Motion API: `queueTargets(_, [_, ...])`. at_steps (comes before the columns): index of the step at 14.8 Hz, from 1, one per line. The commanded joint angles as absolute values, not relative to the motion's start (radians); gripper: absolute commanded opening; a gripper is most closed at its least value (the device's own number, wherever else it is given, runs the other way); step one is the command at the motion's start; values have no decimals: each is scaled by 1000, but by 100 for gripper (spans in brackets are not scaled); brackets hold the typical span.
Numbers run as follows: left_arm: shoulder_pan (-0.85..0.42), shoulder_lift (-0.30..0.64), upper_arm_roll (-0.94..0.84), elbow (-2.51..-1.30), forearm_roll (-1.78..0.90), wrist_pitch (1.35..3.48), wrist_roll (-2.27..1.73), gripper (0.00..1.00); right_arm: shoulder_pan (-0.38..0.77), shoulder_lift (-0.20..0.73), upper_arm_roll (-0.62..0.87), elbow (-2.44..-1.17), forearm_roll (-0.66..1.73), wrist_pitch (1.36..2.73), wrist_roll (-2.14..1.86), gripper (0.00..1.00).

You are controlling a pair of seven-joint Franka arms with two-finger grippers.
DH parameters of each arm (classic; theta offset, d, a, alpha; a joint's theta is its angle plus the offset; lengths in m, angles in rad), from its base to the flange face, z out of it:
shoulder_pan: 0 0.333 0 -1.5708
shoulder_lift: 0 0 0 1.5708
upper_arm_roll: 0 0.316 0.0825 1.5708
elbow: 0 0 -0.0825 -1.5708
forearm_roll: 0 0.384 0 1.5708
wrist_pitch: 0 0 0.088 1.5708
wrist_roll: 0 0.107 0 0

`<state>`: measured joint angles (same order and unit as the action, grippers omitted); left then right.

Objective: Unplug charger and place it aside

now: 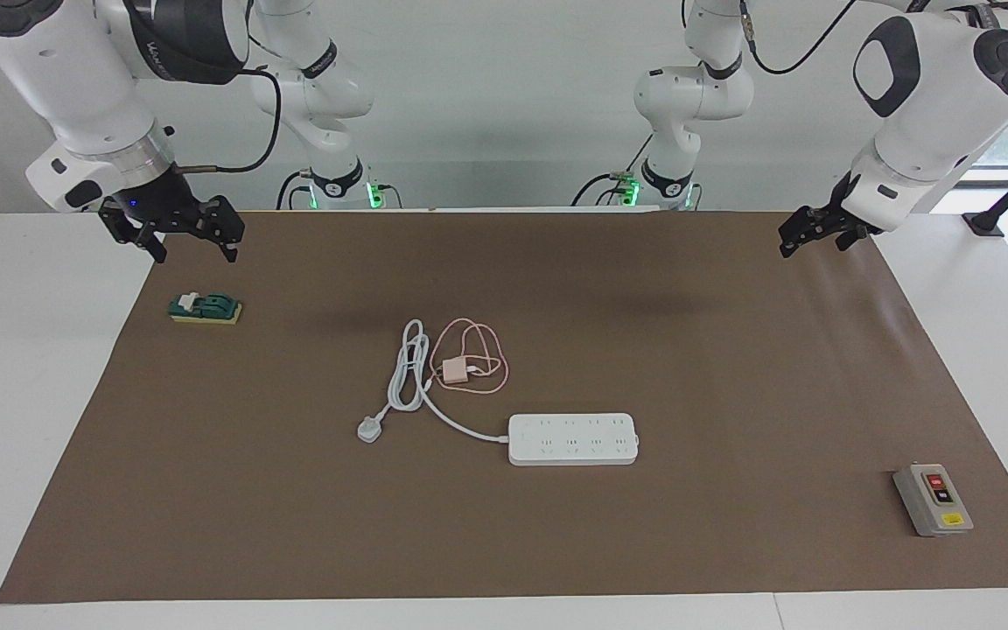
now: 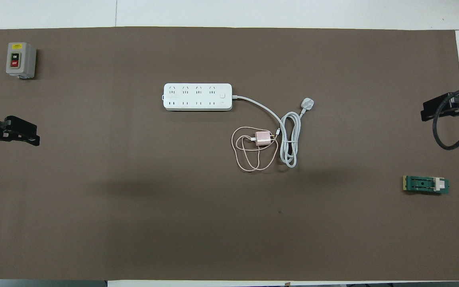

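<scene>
The charger, a small pale pink cube with a looped pink cable, lies loose on the brown mat. It is not in any socket. It lies a little nearer to the robots than the white power strip and touches the strip's coiled white cord. The overhead view shows the charger and power strip the same way. My left gripper hangs open and empty over the mat's edge at the left arm's end. My right gripper hangs open and empty over the mat's corner at the right arm's end.
A green and white switch block lies under the right gripper's area. A grey on/off button box sits at the left arm's end, far from the robots. The cord's white plug lies beside the strip.
</scene>
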<state>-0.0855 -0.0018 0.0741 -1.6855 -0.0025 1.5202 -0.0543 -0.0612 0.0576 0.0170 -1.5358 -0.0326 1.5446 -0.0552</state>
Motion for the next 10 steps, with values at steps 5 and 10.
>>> queueTargets(5, [-69, 5, 60, -1674, -58, 1505, -35, 100, -64, 35, 20, -1562, -49, 1537, -83, 100])
queueTargets(10, [-69, 12, 60, -1666, -66, 1499, -29, 100, -64, 35, 18, -1562, -49, 1537, -78, 100])
